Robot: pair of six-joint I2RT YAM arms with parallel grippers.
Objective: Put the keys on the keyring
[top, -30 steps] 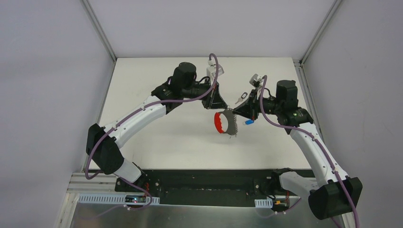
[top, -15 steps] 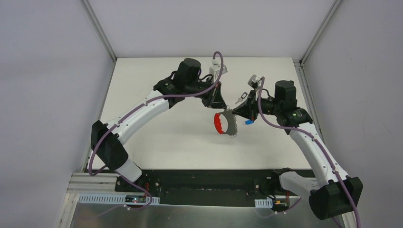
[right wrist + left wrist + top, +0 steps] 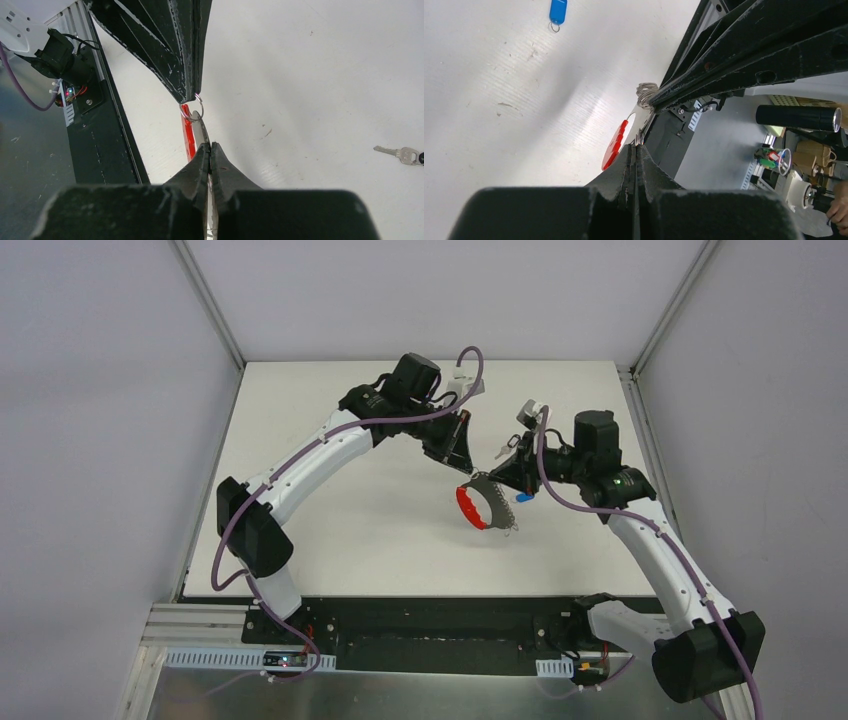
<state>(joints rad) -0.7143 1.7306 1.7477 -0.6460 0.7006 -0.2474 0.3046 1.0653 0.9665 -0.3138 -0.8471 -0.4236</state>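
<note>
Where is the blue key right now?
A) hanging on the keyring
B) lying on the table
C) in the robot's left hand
B: the blue key lies by itself on the white table, apart from the keyring.

One key [image 3: 524, 497] lies on table [image 3: 350, 520], right of keyring [image 3: 483, 508].

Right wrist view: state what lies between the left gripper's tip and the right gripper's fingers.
In the right wrist view, the keyring fills that gap: a small metal ring at the left gripper, the red band beside the right gripper.
</note>
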